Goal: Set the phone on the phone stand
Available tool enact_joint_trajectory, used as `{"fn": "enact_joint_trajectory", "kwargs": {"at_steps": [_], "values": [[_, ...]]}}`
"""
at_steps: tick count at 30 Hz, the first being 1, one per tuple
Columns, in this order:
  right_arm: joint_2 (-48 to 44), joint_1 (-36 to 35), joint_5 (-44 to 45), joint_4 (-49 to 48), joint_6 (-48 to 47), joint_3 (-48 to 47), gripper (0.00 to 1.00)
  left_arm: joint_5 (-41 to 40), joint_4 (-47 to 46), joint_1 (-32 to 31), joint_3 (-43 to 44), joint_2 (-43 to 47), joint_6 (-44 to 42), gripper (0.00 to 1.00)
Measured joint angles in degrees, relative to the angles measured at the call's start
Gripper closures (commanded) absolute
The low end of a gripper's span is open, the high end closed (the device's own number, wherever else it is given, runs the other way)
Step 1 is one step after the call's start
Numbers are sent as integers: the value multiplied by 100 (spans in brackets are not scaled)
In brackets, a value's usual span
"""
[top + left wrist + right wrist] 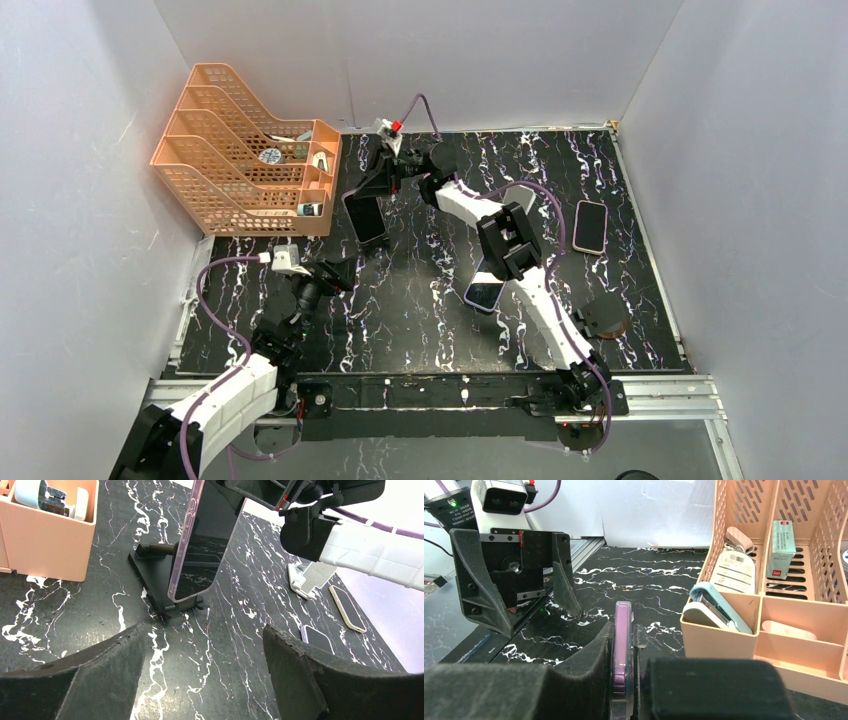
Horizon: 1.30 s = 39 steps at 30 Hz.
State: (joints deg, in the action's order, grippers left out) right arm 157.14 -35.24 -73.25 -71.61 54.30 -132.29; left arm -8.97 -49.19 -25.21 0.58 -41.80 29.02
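My right gripper [385,172] is shut on the top of a purple-cased phone [366,218] and holds it upright. In the left wrist view the phone [200,540] stands with its lower edge at the lip of the black phone stand [155,587], leaning toward the stand's back. In the right wrist view the phone's purple edge [622,645] sits between the two pads. My left gripper [335,275] is open and empty, well above the table, near and left of the stand; its fingers [100,675] frame the left wrist view.
An orange file tray [240,150] with small items stands at the back left, close to the stand. Two other phones lie flat: one at the right [590,226], one under the right arm [485,293]. A round dark disc [605,317] lies at the right.
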Motion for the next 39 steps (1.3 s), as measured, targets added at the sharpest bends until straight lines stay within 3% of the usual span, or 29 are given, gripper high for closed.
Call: {"fn": "enact_joint_trajectory", "kwargs": {"at_steps": [25,39], "values": [[0,149,404,-831,529,763,99,44,24,0,0,-269,0,18],[0,149,555,-778,376,951,99,42,42,0,0,-260,0,17]]}}
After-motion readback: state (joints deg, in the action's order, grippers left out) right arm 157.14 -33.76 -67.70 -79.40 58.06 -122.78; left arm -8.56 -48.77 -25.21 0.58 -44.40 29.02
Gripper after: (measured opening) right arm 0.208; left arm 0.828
